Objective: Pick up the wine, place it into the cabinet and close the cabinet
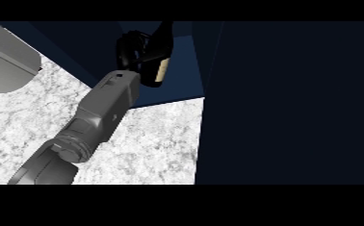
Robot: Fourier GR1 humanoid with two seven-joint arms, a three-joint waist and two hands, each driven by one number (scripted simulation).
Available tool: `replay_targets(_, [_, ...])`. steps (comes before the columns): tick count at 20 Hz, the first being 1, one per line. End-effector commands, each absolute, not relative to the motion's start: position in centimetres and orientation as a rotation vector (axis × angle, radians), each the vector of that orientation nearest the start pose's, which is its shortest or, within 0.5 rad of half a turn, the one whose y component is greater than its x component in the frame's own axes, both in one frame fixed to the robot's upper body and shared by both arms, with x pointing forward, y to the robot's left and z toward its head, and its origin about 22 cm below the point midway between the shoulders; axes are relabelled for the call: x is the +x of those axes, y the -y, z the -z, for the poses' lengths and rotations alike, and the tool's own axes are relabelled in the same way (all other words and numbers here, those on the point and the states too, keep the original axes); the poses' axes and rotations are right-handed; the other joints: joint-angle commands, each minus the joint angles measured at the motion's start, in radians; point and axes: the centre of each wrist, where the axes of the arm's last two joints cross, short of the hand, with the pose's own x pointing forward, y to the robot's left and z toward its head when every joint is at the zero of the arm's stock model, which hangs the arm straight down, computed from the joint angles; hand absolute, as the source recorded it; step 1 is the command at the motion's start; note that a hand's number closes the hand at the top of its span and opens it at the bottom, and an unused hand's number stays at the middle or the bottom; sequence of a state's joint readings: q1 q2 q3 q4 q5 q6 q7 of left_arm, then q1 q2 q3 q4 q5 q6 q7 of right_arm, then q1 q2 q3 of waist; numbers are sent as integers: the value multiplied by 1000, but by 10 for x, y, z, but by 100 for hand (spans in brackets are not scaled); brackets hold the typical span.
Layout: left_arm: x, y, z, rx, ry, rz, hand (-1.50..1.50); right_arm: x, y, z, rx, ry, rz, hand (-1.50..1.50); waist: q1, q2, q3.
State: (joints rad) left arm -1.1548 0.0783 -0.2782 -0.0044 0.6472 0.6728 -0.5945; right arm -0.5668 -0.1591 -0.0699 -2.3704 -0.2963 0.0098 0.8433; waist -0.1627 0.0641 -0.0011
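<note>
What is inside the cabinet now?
The wine, with the left hand curled round it. The hand covers part of it; the rest of the cabinet is too dark to tell.

The left hand (132,47) holds wine (162,70) (inside cabinet (187,71)).

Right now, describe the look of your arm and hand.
One arm shows. Its forearm is grey, built of boxy, flat-sided shells with a rounded ribbed collar lower down. The left hand is glossy black, with slim black fingers. No cables show.
</note>
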Motion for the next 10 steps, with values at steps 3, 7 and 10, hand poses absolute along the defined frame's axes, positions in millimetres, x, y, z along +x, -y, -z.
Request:
replay_targets(3, [428, -162, -10, 705, 1568, -75, 150, 179, 208, -277, 343, 2026, -362, -150, -9, 2, -1])
replay_targets(7, [426, -173, -5, 753, 1552, -50, 150, 182, 207, -276, 333, 2017, -380, -150, -15, 10, -1])
replay_targets(10, [423, -177, 1, 717, 1558, 16, -150, 181, 202, -278, 355, 2033, -370, -150, -8, 10, -3])
